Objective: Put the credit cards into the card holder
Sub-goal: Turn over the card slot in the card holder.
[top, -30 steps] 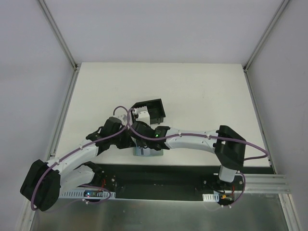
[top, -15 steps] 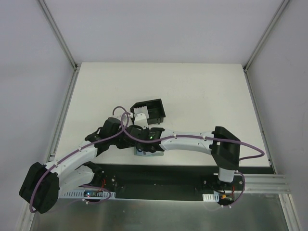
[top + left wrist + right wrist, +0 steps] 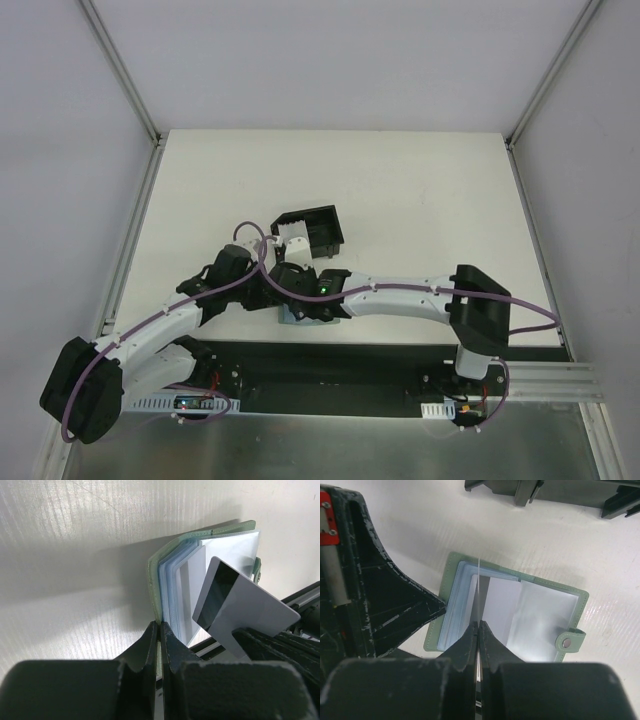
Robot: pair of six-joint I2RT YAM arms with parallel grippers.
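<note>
Card insertion looks to be the step in hand. The right end effector (image 3: pixel 478 625) is clamped on the striped card (image 3: pixel 245 612), edge-up just over the open case (image 3: pixel 540 610). The left end effector (image 3: pixel 160 626) pinches the case's left cover. Next, I judge, the card must go down into a sleeve of the case.

Left arm (image 3: pixel 155 338) and right arm (image 3: pixel 400 295): white links, black joints, purple cables (image 3: pixel 248 223). A green light (image 3: pixel 323 290) glows behind the right claw (image 3: pixel 477 626); scuffed black fingers (image 3: pixel 385 600) on the left claw (image 3: pixel 160 626).
</note>
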